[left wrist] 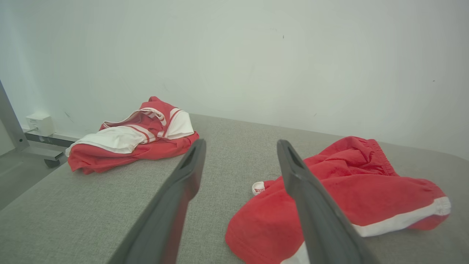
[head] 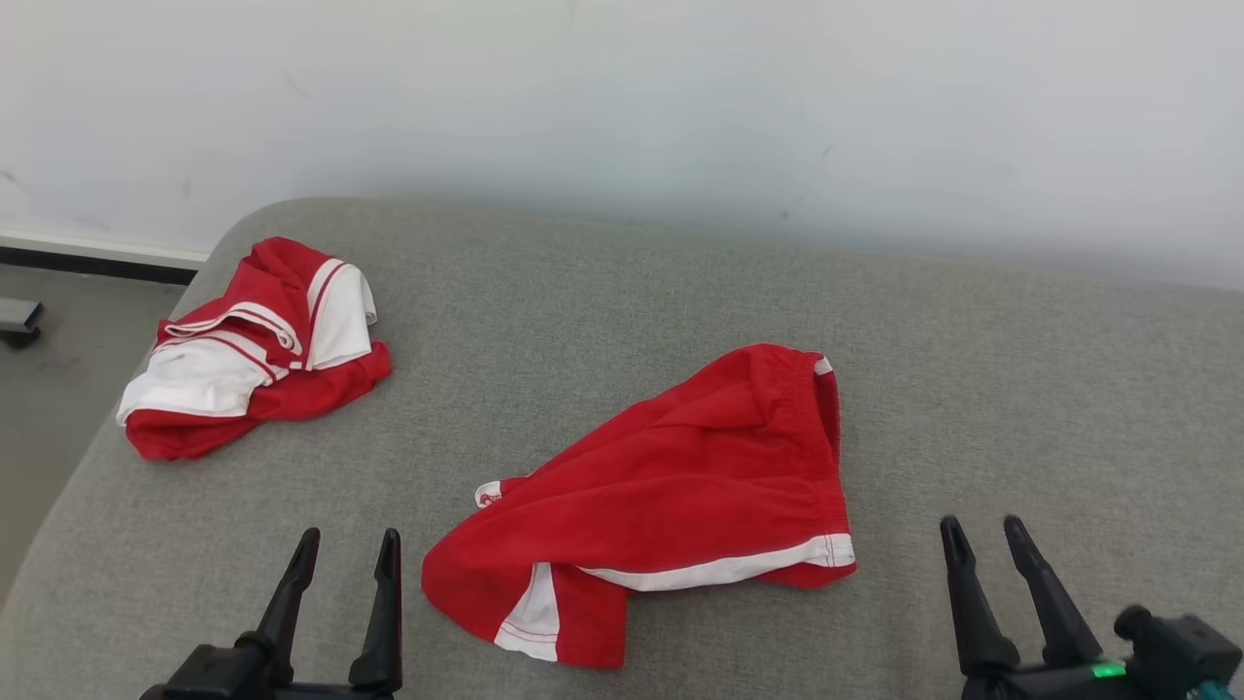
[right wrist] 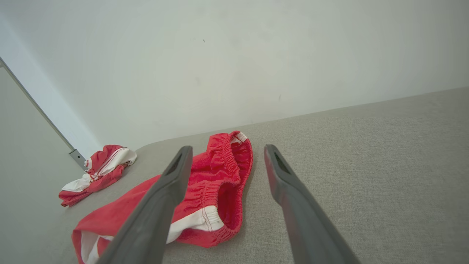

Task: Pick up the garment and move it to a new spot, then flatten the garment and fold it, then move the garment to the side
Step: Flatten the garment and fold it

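**Head view.** Red shorts (head: 671, 486) lie rumpled, not flat, on grey table (head: 622, 282), nr centre and toward the front edge. Waistband end is at the right; white stripe runs along the lower edge, w/ a white panel at the lower-left leg hem. Small white label (head: 488, 496) sticks out at the shorts' left side. L gripper (head: 351, 535) at lower left: fingers spread, nothing between them, just left of the leg hem, not touching it. R gripper (head: 982, 522) at lower right: fingers spread, empty, apart from the waistband side. 2nd item, red-and-white garment (head: 253, 350), is bunched at the table's far-left corner, well apart from the shorts. Pale wall (head: 680, 97) behind; floor (head: 49, 418) at left.

**Left wrist view.** L gripper (left wrist: 240, 143) fingers stand wide, bare grey table (left wrist: 227, 161) between them. Red shorts (left wrist: 366, 183) lie to the right, partly behind the right-hand finger; label (left wrist: 259, 187) shows between the fingers. Red-and-white garment (left wrist: 121, 146) is at far left by the table edge. White wall box (left wrist: 40, 124) is beyond it. Contact w/ table: cannot tell.

**Right wrist view.** R gripper (right wrist: 228, 148) fingers stand wide, holding nothing. Red shorts (right wrist: 220, 172) lie left of centre, elastic waistband opening between the fingers, rest behind the left-hand finger. Grey table (right wrist: 366, 146) is bare to the right. Red-and-white garment (right wrist: 99, 172) is far left, nr the corner.
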You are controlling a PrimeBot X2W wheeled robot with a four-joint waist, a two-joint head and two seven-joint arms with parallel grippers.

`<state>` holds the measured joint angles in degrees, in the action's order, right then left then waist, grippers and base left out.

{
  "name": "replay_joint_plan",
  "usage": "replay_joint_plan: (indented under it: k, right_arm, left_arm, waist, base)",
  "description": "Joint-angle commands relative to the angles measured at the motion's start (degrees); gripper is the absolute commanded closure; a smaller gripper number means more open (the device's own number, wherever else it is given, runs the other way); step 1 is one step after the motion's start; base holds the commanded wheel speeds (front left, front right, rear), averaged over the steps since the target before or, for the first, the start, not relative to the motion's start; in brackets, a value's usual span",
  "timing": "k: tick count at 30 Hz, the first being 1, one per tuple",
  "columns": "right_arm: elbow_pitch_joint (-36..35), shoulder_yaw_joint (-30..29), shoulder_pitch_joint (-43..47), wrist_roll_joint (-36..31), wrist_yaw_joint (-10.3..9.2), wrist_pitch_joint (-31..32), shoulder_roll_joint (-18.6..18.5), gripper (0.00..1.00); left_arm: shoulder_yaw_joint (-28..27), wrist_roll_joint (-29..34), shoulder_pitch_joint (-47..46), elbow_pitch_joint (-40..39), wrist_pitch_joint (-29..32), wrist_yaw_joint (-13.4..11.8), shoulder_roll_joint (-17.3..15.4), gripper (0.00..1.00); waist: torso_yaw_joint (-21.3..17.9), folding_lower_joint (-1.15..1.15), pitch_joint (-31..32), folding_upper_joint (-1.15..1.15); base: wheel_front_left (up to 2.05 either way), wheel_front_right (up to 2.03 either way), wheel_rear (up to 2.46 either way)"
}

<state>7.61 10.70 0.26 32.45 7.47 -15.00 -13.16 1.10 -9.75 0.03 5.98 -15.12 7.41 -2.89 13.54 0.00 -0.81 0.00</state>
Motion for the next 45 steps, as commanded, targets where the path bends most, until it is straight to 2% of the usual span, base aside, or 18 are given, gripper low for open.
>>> replay_joint_plan:
  k: [1, 5, 11, 20, 23, 25, 26, 32, 34, 40, 45]
  right_arm:
    - [-0.6, -0.8, 1.3, -0.8, 0.03, -0.3, 0.5, 0.00]
    - [-0.8, -1.2, 3.7, -3.0, 0.02, -0.3, 0.8, 0.00]
    - [1.4, 2.3, 1.5, -3.4, 0.03, -0.3, -1.6, 0.00]
    - [11.4, 10.1, -6.0, -1.5, 0.03, 0.9, -7.1, 0.00]
    - [16.3, 14.2, -9.6, -0.3, 0.03, 0.9, -8.2, 0.00]
    - [16.3, 14.2, -9.6, -0.3, 0.03, 0.9, -8.2, 0.00]
    - [18.8, 17.0, -11.1, 0.4, 0.03, 1.3, -8.7, 0.00]
    - [24.4, 24.1, -15.6, 3.3, 0.03, 0.9, -9.6, 0.00]
    - [25.6, 25.6, -16.9, 4.8, 0.03, 0.8, -10.0, 1.00]
    - [28.1, 28.1, -18.7, 8.2, 0.03, 0.0, -12.5, 1.00]
    - [25.5, 27.0, -16.2, 9.0, 0.03, -0.2, -16.0, 1.00]
  left_arm:
    - [-0.3, 0.4, 0.5, -0.1, 0.0, -0.1, 0.0, 0.00]
    - [-0.5, 0.5, 0.7, -0.1, 0.0, 0.0, -0.1, 0.00]
    - [0.0, 0.6, 0.2, 0.2, 0.0, 0.0, 0.0, 0.00]
    - [1.8, -0.2, -0.8, 0.4, 0.0, 0.0, 0.0, 0.00]
    - [2.3, -0.3, -1.2, 0.6, 0.0, 0.0, 0.0, 0.00]
    - [2.3, -0.3, -1.2, 0.6, 0.0, 0.0, 0.0, 0.00]
    - [2.4, -0.3, -1.4, 0.6, 0.0, 0.0, 0.0, 0.00]
    - [2.8, -0.4, -2.0, 0.7, 0.0, 0.0, 0.0, 0.00]
    - [2.9, -0.5, -2.0, 0.6, 0.0, 0.0, 0.0, 0.00]
    - [2.6, -0.8, -1.4, 0.4, 0.0, -0.2, 0.0, 0.00]
    - [2.3, -1.1, -0.6, 0.2, 0.0, -0.3, 0.0, 0.00]
  waist:
    - [-0.3, 0.00, 0.4, 0.00]
    - [-0.9, 0.00, 0.7, 0.00]
    - [-0.9, 0.00, 0.9, 0.00]
    - [2.3, 0.00, -0.1, 0.00]
    - [3.8, 0.00, -0.7, 0.00]
    - [3.8, 0.00, -0.7, 0.00]
    - [4.4, 0.00, -1.0, 0.00]
    - [5.9, 0.00, -1.7, 0.00]
    - [6.1, 0.00, -2.0, 0.00]
    - [5.2, 0.00, -2.1, 0.00]
    - [2.4, 0.00, -1.7, 0.00]
  base:
    - [0.00, 0.00, 0.00]
    - [0.00, 0.00, 0.00]
    - [0.00, 0.00, 0.00]
    - [0.00, 0.00, 0.00]
    - [0.00, 0.00, 0.00]
    - [0.00, 0.00, 0.00]
    - [0.00, 0.00, 0.00]
    - [0.00, 0.00, 0.00]
    - [0.00, 0.00, 0.00]
    - [0.00, 0.00, 0.00]
    - [0.00, 0.00, 0.00]
